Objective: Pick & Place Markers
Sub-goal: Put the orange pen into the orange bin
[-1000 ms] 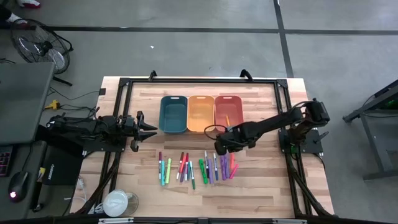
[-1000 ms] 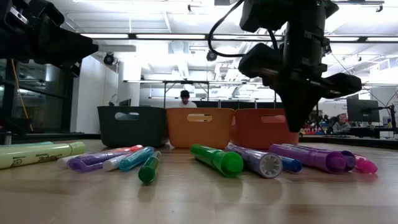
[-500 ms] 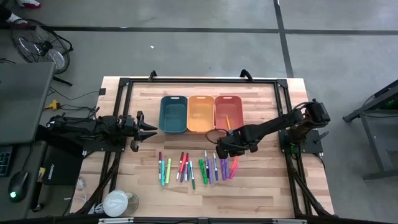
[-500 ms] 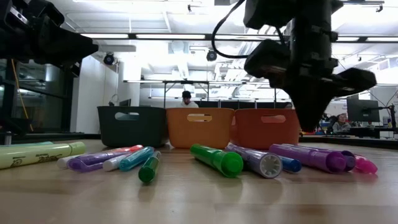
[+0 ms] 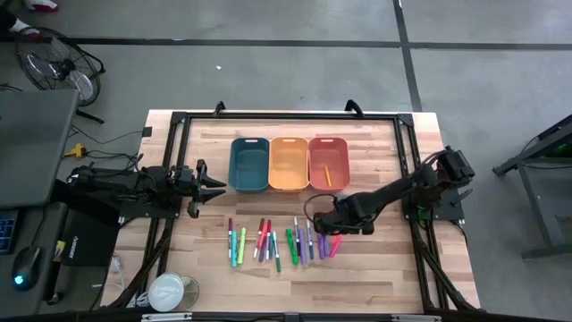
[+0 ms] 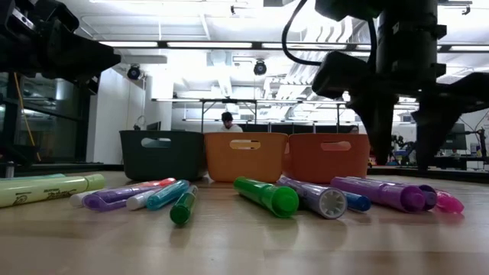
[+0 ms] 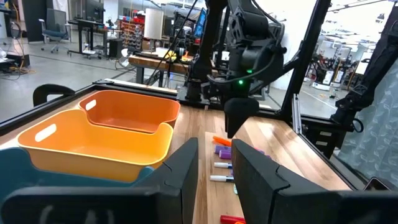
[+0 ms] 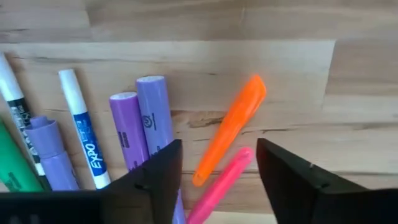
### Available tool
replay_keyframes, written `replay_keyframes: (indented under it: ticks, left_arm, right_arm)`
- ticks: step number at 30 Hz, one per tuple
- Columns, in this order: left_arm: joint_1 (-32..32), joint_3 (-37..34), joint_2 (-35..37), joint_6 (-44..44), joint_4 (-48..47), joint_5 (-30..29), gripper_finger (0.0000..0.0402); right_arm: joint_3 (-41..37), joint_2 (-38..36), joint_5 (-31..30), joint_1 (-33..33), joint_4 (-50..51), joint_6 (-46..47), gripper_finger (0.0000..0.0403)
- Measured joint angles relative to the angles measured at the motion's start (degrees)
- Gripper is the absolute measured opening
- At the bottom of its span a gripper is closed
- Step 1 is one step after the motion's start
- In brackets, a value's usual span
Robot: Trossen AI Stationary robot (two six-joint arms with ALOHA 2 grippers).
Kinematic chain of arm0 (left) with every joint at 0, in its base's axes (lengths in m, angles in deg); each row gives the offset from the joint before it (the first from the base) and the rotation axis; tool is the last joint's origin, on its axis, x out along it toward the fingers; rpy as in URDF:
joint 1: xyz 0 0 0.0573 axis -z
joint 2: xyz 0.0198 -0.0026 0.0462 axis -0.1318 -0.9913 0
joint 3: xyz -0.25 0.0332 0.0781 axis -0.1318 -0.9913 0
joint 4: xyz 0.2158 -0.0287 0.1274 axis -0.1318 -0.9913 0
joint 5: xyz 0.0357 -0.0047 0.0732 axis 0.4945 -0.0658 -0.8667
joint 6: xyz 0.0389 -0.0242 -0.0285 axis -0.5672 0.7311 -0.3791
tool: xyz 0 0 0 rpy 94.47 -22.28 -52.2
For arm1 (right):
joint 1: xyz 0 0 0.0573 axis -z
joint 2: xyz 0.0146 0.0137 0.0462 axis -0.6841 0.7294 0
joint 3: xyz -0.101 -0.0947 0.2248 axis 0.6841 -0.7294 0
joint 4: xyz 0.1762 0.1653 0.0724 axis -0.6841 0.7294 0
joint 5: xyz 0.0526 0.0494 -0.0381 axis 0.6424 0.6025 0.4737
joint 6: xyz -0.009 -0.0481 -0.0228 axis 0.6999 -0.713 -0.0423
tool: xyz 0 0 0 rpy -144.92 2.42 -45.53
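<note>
The wooden counter (image 5: 375,268) carries a black frame (image 5: 286,116) around its edges. Three bins stand in one row on it, touching side by side. I take the middle one, the yellow-orange bin (image 5: 288,165), as the landmark. The teal bin (image 5: 249,165) is just left of it and the orange bin (image 5: 328,164) just right of it. The orange bin holds one thin orange stick; the yellow-orange bin looks empty, and what lies in the teal bin I cannot tell.

The markers (image 5: 281,241) lie loose in a row on the counter, in front of the yellow-orange bin and near it, in green, red, blue, purple, orange and pink.

The right end effector (image 5: 329,222) is low over the right end of this row, in front of the orange bin. Its fingers stand wide apart and hold nothing. In the right wrist view an orange marker (image 8: 230,128) and a pink marker (image 8: 221,185) lie between them, with two purple markers (image 8: 142,127) just beside.

The left end effector (image 5: 214,186) waits left of the teal bin, well apart from the markers. Its fingers are partly open and empty.

A round white thing with a clear round part lies near the counter's front left corner.
</note>
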Motion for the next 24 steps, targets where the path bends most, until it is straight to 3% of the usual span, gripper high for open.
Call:
replay_keyframes:
  ticks: [7,24]
  left_arm:
    - [0.0,0.0,0.0,0.0,0.0,0.0,0.0094]
    - [0.0,0.0,0.0,0.0,0.0,0.0,0.0094]
  right_arm:
    - [0.0,2.3,-0.5,-0.4,-2.7,2.4,0.0241]
    - [-0.1,4.1,-0.3,-0.3,-0.6,3.7,0.0243]
